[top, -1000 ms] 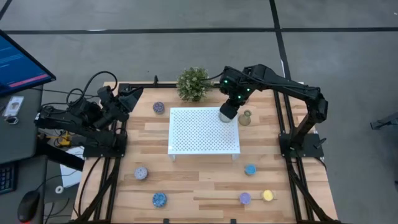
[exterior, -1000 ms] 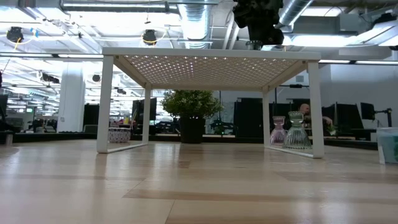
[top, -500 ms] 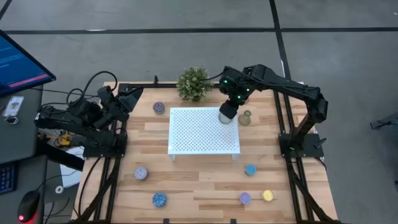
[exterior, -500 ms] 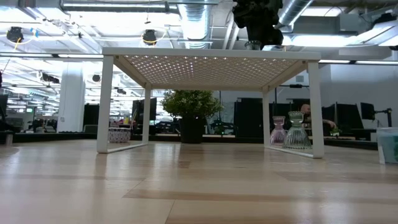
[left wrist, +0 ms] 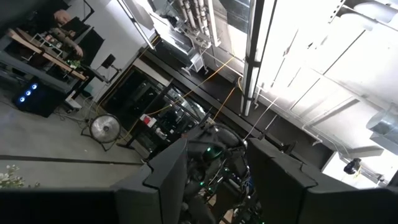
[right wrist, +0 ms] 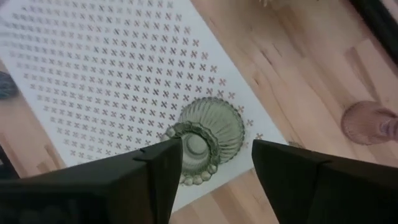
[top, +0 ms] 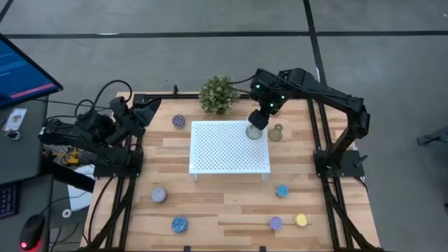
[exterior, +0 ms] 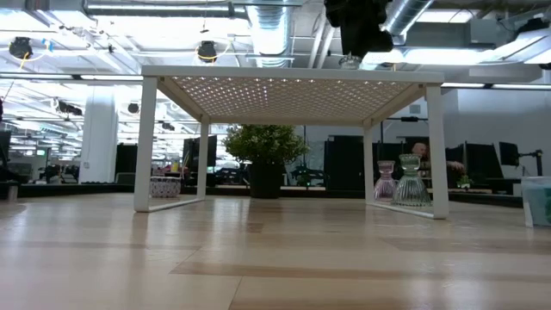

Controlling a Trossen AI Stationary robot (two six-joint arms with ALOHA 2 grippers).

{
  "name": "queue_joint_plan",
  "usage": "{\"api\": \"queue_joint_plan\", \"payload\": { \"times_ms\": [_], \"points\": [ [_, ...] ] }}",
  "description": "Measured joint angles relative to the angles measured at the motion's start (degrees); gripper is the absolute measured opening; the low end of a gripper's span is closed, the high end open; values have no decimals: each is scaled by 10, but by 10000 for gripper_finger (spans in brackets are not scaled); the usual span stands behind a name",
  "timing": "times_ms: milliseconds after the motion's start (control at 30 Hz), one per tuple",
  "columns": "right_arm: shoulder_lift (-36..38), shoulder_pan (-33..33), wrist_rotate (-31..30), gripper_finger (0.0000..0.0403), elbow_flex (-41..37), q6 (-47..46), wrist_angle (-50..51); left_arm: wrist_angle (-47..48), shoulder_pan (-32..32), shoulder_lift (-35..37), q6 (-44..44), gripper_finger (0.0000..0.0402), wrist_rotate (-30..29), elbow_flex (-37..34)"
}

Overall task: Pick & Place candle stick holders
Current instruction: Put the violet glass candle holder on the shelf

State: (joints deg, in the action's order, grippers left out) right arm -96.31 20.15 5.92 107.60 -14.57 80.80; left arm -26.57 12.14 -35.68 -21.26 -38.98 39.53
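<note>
Right gripper: fingers spread, hovering over green vase at tray corner; we are rising straight, avoiding rim

Left gripper: parked off table, spread

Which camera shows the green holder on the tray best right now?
The right wrist view: the green holder stands on the white tray's corner, mostly in view beyond the open right gripper. The high view shows it small; the low view shows only its top.

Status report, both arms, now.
Right end effector open above green vase holder, standing on white tray corner. Left end effector parked off-table. Nothing obstructing.
</note>
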Motion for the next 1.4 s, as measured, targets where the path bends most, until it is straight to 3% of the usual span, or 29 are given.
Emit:
{"api": "queue_joint_plan", "payload": {
  "times_ms": [167, 333, 400, 567, 700, 867, 1100, 1400],
  "points": [
    [0, 22, -21, 178, 53, 2, 28, 0, 0, 0, 0, 167, 0, 0],
    [2, 66, -163, 170, 91, 2, 92, 0, 0, 0, 0, 167, 0, 0],
    [1, 97, -180, 170, 88, 6, 92, 0, 0, 0, 0, 167, 0, 0],
    [-4, 191, -165, 179, 52, 43, 75, 0, 0, 0, 0, 167, 7, 0],
    [-5, 261, -143, 191, -32, 54, 29, 0, 0, 0, 0, 167, 17, 0],
    [-3, 324, -73, 201, -152, 66, -61, 0, 0, 0, 0, 167, 17, 0],
    [-3, 353, -12, 196, -258, 72, -180, 0, 0, 0, 0, 167, 17, 0],
    [-4, 350, -8, 186, -318, 81, -268, 0, 0, -5, -2, 167, 12, 0]
  ]
}}
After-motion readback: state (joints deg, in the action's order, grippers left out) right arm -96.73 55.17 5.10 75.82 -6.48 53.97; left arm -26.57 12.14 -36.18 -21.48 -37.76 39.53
